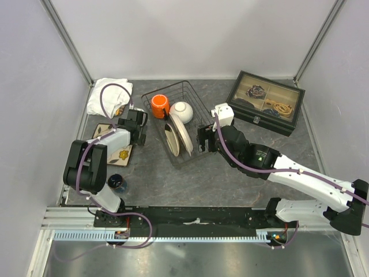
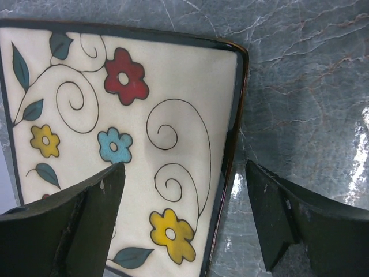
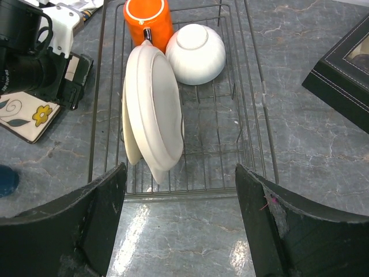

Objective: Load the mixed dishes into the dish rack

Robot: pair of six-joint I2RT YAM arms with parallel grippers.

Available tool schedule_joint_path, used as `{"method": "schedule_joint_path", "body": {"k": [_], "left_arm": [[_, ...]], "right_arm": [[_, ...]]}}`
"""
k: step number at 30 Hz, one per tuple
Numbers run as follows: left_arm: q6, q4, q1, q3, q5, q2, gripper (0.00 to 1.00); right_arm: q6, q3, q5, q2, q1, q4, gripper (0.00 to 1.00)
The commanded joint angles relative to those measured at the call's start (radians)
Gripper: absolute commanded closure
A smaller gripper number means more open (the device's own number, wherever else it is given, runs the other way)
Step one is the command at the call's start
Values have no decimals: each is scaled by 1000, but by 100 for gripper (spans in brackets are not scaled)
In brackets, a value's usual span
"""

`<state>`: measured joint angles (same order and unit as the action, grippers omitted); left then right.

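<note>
The dish rack (image 1: pixel 199 107) holds the orange mug (image 1: pixel 159 105), the white bowl (image 1: pixel 181 111) and two cream round plates (image 1: pixel 179 137) standing on edge. In the right wrist view the mug (image 3: pixel 148 14), the bowl (image 3: pixel 196 53) and the plates (image 3: pixel 155 109) sit in the rack (image 3: pixel 253 75). The square flower-patterned plate (image 2: pixel 144 115) lies flat on the table left of the rack (image 1: pixel 123 154). My left gripper (image 2: pixel 184 173) is open, its jaws either side of that plate's right edge; it also shows in the top view (image 1: pixel 136 134). My right gripper (image 3: pixel 180 170) is open and empty at the rack's near end (image 1: pixel 203 141).
A black glass-lidded compartment box (image 1: pixel 266 102) stands at the back right. A white folded cloth (image 1: pixel 109 97) lies at the back left. A small dark blue object (image 1: pixel 116 182) sits near the left arm's base. Walls close in the table on three sides.
</note>
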<state>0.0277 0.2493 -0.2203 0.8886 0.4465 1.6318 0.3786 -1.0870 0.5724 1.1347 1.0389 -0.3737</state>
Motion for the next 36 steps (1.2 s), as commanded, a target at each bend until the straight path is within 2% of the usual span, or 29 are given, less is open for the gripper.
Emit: {"method": "schedule_joint_path", "body": {"k": [1, 6, 23, 26, 29, 36], "left_arm": [[61, -62, 1, 1, 44, 40, 12], [32, 7, 1, 49, 115, 85, 20], [-6, 100, 1, 98, 127, 151, 44], [-17, 123, 2, 113, 130, 161, 51], [-55, 145, 1, 130, 141, 175, 65], [-66, 169, 1, 145, 141, 186, 74]], "right_arm": [[11, -2, -2, -24, 4, 33, 16], [14, -5, -5, -21, 6, 39, 16], [13, -22, -20, -9, 6, 48, 16], [11, -24, -20, -9, 6, 50, 16], [11, -24, -20, -10, 6, 50, 16], [20, -19, -20, -13, 7, 48, 16]]}}
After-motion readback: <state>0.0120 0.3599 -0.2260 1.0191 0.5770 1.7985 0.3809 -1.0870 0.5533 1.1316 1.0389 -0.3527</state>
